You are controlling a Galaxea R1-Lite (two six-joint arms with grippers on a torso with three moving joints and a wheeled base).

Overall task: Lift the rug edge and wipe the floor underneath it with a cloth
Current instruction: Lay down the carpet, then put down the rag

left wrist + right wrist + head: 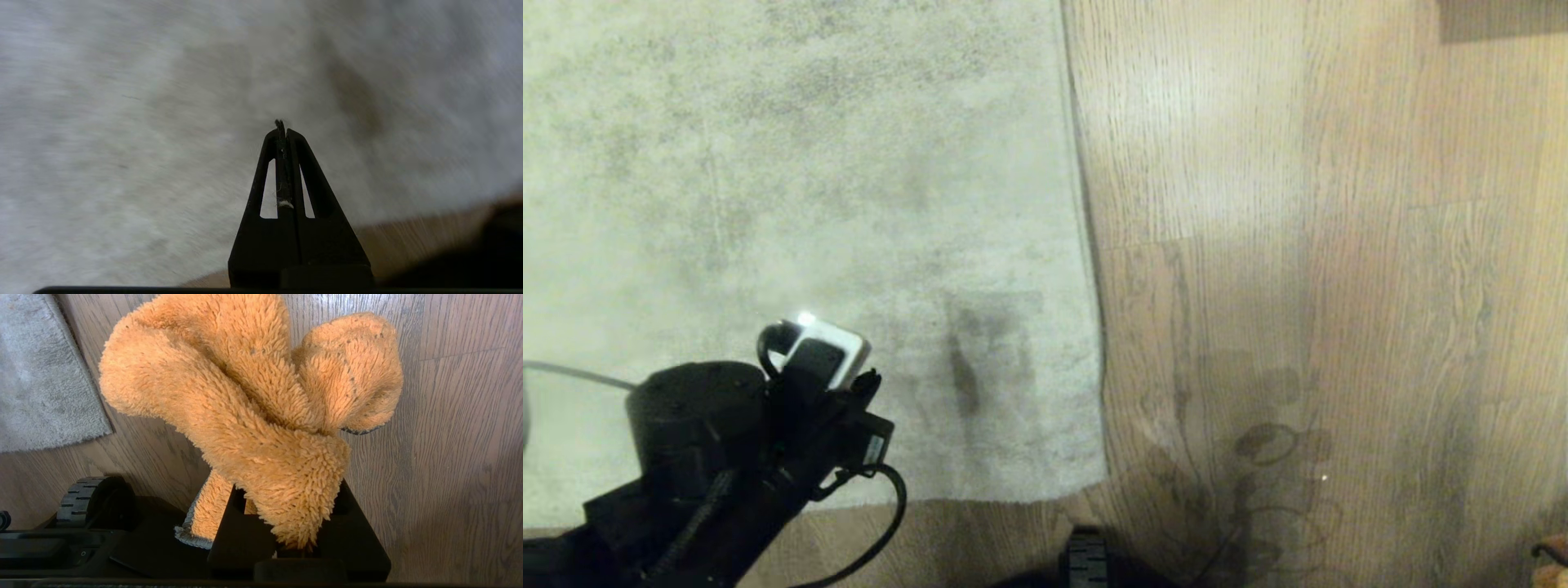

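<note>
Left gripper (282, 124): black fingers pressed fully together, nothing visibly pinched between them beyond a fleck of lint; it hangs over the rug's pile, short of the near border, so the closure reads as empty and not as a grip on the rug. Left arm (727, 457): enters the head view low on the robot's left, above the rug's near strip. Right gripper (298, 539): clamped on the cloth (245, 396), an orange-yellow shaggy rag bunched and bulging out past the fingers, with a grey-trimmed end trailing beside them; judged to be held ready for wiping while the other arm deals with the rug. Rug edge (1094, 359): pale mottled border lying flat, its near corner toward the middle of the head view, not yet raised. Floor (1339, 245): light wood-grain planks, bare beside the border and in a narrow band along the rug's near side; the part to be wiped lies covered under the rug. Base wheel (81, 496): black, ribbed, near the rug corner.
</note>
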